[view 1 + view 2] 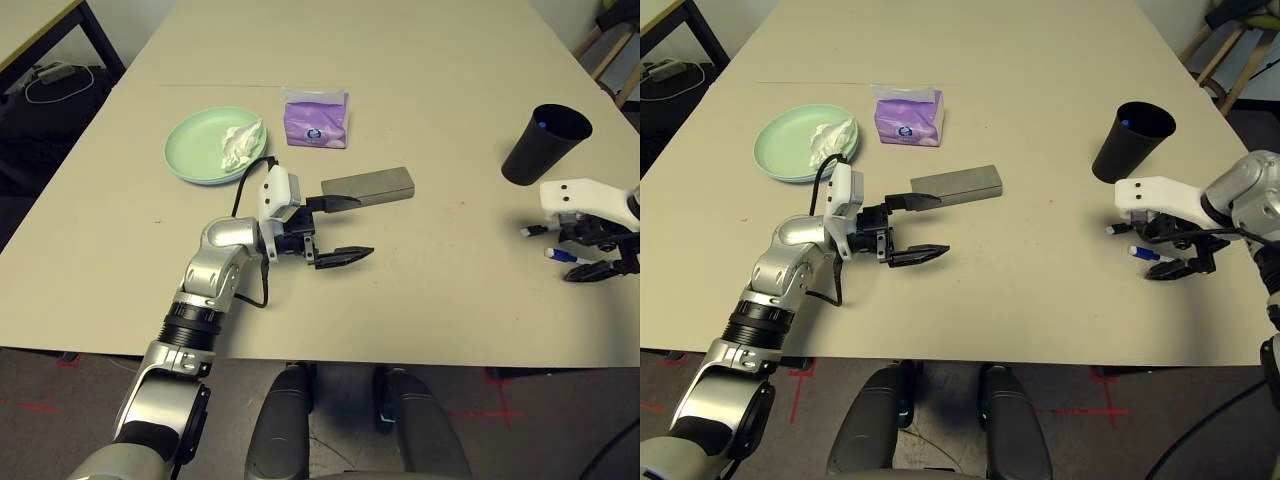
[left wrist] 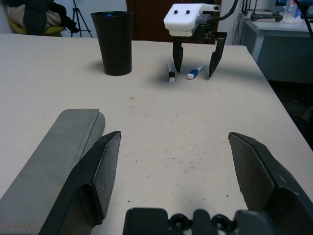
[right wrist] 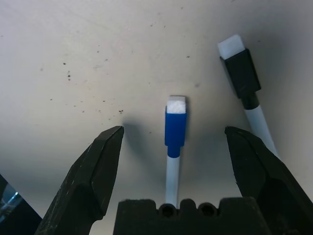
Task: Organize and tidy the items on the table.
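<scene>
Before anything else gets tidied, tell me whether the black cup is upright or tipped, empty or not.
Upright and not empty: the cup stands on its base, and something blue shows inside its mouth.

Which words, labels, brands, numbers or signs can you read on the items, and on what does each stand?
None that can be quoted.
Purple tissue pack: a round blue-and-white logo on its side, too small to read.
Blue-capped pen, black-capped pen: no lettering seen.
Grey glasses case, black cup: no lettering seen.
</scene>
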Controlling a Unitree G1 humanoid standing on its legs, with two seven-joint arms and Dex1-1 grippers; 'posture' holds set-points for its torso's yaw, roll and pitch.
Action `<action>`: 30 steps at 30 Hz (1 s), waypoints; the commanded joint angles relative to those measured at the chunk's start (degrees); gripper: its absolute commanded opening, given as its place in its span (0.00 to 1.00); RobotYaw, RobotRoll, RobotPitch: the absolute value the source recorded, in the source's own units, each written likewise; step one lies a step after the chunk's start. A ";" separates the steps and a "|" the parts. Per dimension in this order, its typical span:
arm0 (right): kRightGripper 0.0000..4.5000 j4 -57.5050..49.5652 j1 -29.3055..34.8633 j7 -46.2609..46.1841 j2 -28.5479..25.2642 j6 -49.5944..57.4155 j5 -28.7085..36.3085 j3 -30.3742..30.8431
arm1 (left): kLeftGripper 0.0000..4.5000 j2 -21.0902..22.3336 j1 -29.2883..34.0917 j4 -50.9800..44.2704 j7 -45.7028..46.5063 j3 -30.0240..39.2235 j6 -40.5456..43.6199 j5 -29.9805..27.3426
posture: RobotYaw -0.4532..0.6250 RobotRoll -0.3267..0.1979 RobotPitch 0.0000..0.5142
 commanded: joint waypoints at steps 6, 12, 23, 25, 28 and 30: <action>0.52 0.36 0.01 0.32 0.56 0.51 -0.63 0.62 | 1.00 0.57 0.56 -0.92 -0.07 -0.89 0.23 -0.23 | 0.57 0.62 0.43; 0.09 0.19 -0.03 0.87 0.48 0.76 -0.64 0.61 | 1.00 0.72 0.18 -0.55 -0.19 -0.82 0.18 -0.18 | 0.57 0.62 0.42; 0.09 -3.13 -1.08 3.38 0.13 8.20 8.40 0.53 | 1.00 1.68 -1.28 1.19 -1.23 -0.83 -0.16 -0.06 | 0.56 0.62 0.33; 0.09 -5.91 -2.44 3.38 0.07 14.40 17.15 1.10 | 1.00 2.14 -1.84 1.66 -1.74 -0.73 0.00 -0.14 | 0.55 0.62 0.31; 0.09 -8.35 -5.61 3.38 2.44 25.41 26.98 -2.38 | 1.00 2.67 -2.44 2.41 -2.31 -0.64 0.13 -0.24 | 0.55 0.62 0.29; 0.09 -8.48 -7.26 2.62 4.33 27.82 29.34 -5.74 | 1.00 3.00 -2.68 2.78 -2.74 -0.74 0.12 -0.15 | 0.54 0.62 0.27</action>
